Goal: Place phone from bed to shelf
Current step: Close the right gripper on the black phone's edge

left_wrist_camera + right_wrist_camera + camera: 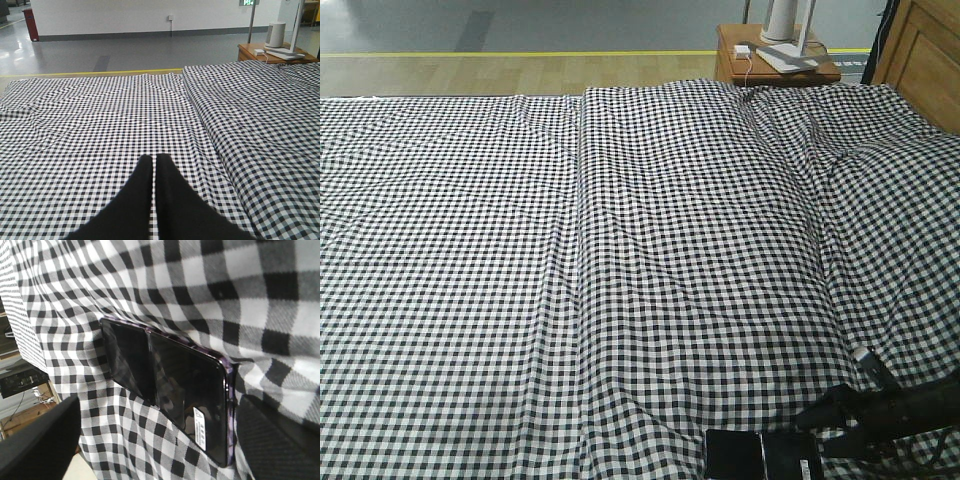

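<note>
Between my right fingers, spread wide, lies the phone: flat on the bed, glossy face up, crease across its middle, white sticker near one end. My right gripper straddles it with jaws apart and nothing gripped. I cannot tell whether either pad touches the phone's edge.

My left gripper has its fingers pressed together on nothing and hovers over plain gingham, well apart from the phone.

From the front, the phone sits at the near edge of the bed. A bedside table stands past the far corner, with grey floor beyond. No shelf is in view.

Judgement: early stage. The approach is still under way. Grasp, lift, carry to the shelf and set-down are all yet to do. On a thin slab lying in soft cloth, I expect the pinch must take the edges.
</note>
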`<state>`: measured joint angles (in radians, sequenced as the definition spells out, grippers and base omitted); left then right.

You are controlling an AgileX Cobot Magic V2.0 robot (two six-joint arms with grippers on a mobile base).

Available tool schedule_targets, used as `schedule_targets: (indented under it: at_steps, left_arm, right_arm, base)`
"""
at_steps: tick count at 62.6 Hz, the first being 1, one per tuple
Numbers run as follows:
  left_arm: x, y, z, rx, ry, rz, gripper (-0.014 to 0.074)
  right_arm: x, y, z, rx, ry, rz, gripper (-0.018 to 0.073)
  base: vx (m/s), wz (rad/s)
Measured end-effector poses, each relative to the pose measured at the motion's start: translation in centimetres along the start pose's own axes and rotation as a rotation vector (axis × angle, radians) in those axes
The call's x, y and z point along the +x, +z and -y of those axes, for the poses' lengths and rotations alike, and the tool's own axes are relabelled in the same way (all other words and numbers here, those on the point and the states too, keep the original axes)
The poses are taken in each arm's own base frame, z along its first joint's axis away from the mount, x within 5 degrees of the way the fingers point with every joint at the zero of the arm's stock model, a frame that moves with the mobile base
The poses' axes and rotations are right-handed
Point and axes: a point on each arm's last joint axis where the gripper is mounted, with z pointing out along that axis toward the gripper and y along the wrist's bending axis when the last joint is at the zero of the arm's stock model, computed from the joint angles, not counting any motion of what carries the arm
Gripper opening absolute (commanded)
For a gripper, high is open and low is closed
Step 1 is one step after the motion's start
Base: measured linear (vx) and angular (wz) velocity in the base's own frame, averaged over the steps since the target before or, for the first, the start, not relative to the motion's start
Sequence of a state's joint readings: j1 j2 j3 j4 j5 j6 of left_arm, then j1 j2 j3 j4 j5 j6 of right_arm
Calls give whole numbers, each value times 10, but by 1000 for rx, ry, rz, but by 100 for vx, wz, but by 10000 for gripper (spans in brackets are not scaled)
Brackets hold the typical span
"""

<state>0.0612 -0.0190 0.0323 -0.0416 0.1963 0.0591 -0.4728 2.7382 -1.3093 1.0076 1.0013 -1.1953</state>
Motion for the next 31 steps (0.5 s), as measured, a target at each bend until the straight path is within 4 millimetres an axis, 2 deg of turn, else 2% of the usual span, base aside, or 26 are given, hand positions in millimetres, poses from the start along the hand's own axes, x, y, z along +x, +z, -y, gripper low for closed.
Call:
schedule_targets:
  at_steps: [31]
  left_arm:
    - [0,0,0,0,0,0,1]
  right_arm:
    - [10,24,15,-69,62,7,594]
  base:
    - [0,0]
